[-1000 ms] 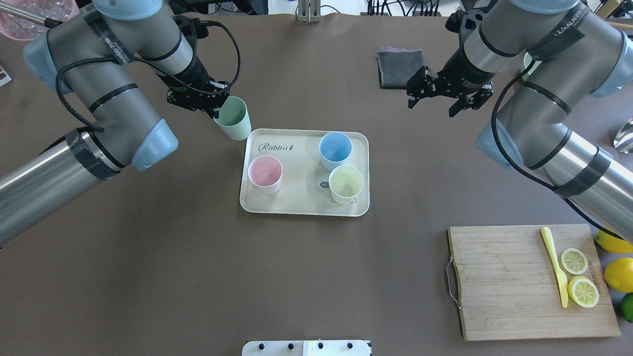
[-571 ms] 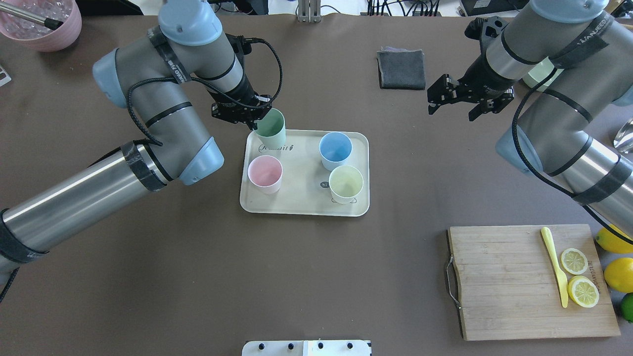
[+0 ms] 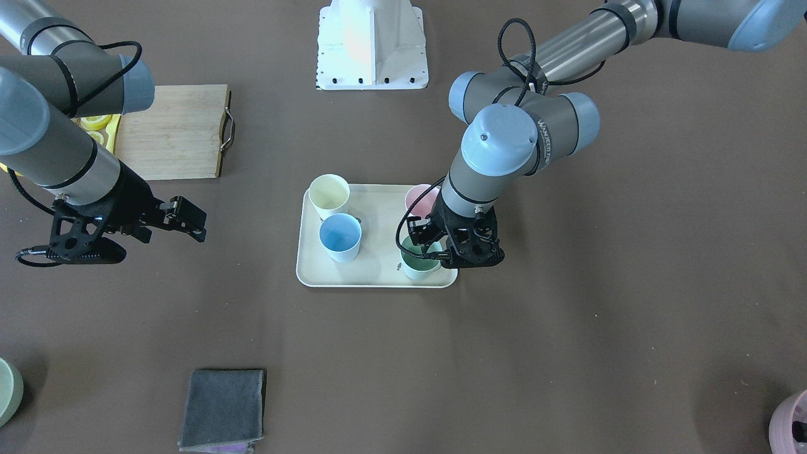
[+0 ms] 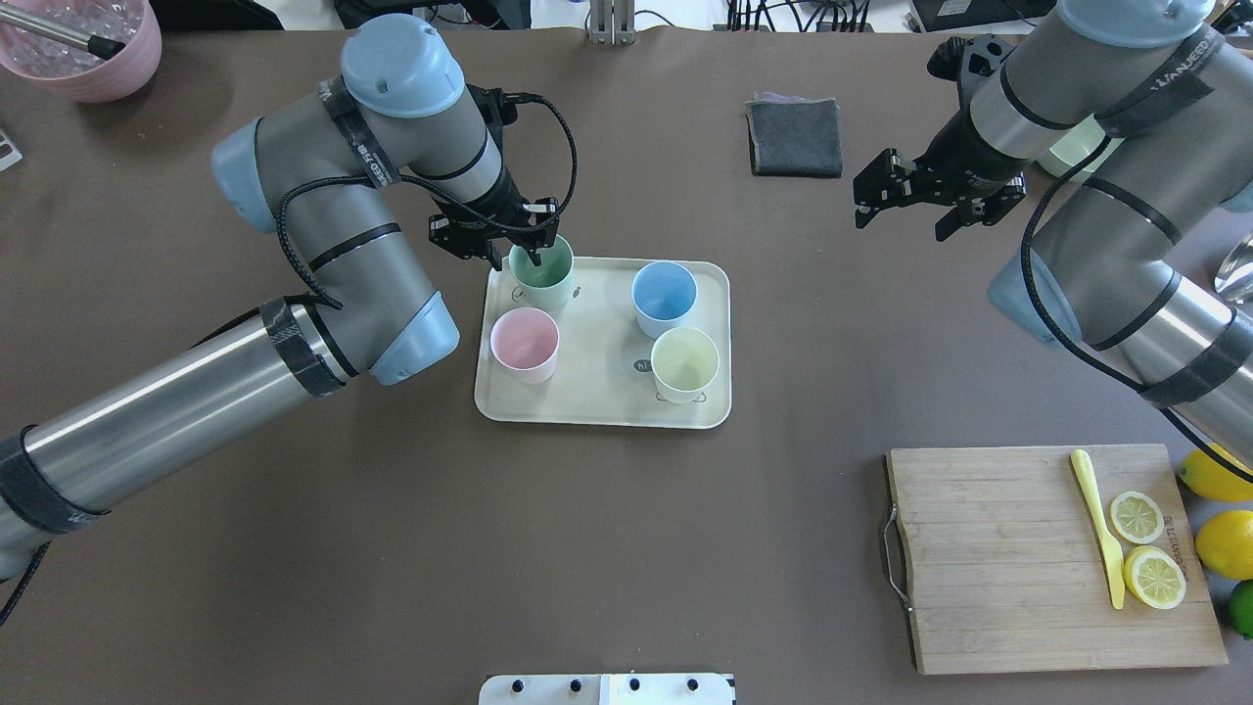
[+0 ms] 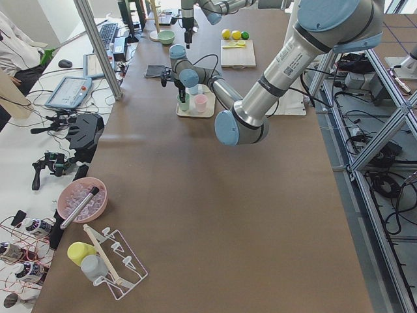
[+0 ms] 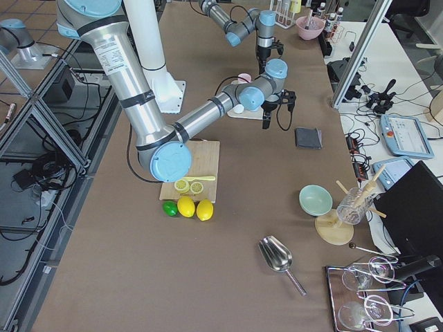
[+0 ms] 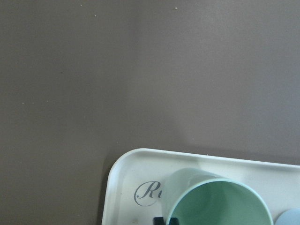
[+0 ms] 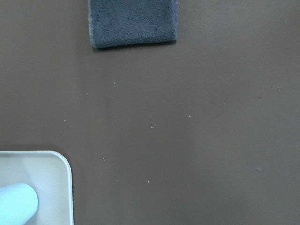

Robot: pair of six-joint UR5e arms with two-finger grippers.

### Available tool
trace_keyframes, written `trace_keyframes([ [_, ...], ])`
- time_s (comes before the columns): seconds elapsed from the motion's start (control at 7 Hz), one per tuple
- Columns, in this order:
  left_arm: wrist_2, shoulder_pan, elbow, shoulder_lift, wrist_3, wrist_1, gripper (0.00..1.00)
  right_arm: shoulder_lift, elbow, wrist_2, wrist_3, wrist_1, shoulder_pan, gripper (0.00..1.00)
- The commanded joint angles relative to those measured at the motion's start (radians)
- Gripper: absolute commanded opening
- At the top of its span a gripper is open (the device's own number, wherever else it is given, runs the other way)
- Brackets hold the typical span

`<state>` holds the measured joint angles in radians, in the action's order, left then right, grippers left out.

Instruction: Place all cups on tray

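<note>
On the brown matte worktop (image 4: 626,548) we note the cream rectangular tray (image 4: 597,397), raised rim, lying about midway between the left and right edges.

Next, the left claw (image 4: 526,258). It is over the tray corner that faces the worktop's far-left corner, opening at the rim of the mint green tapered cup (image 4: 541,279), one finger inside and one outside. The right claw (image 4: 903,223) hangs spread wide and empty toward the far-right corner. It is near a folded dark grey cloth (image 4: 794,136) and well apart from the tray.

Cups: the pink tumbler (image 4: 525,344), light blue tumbler (image 4: 664,297) and pale yellow tumbler (image 4: 684,363) stand upright inside the rim, the last two just beside each other. The mint cup is upright over the cursive lettering. We cannot tell whether its base touches the tray floor.

Our reading is three of four placed, with the fourth at the point of release. Left to do: seat it if needed, finish opening the claw and lift clear without tipping.
</note>
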<state>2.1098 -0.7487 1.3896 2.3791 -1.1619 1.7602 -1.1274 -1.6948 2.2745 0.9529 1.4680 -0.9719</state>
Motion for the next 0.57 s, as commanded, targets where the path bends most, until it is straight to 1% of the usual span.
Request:
trace_keyframes([
  [0.0, 0.057, -0.088, 0.139, -0.073, 0.116, -0.11, 0.98, -0.006, -0.006, 0.008, -0.057, 0.026, -0.037, 1.0],
  [0.14, 0.062, -0.136, 0.267, -0.178, 0.26, -0.199, 0.98, -0.067, -0.028, 0.011, -0.148, 0.029, -0.065, 1.0],
  [0.29, 0.062, -0.202, 0.348, -0.269, 0.413, -0.252, 0.98, -0.15, -0.055, 0.013, -0.272, 0.029, -0.108, 1.0],
  [0.43, 0.065, -0.271, 0.398, -0.396, 0.589, -0.251, 0.98, -0.222, -0.052, 0.031, -0.443, 0.031, -0.164, 1.0],
])
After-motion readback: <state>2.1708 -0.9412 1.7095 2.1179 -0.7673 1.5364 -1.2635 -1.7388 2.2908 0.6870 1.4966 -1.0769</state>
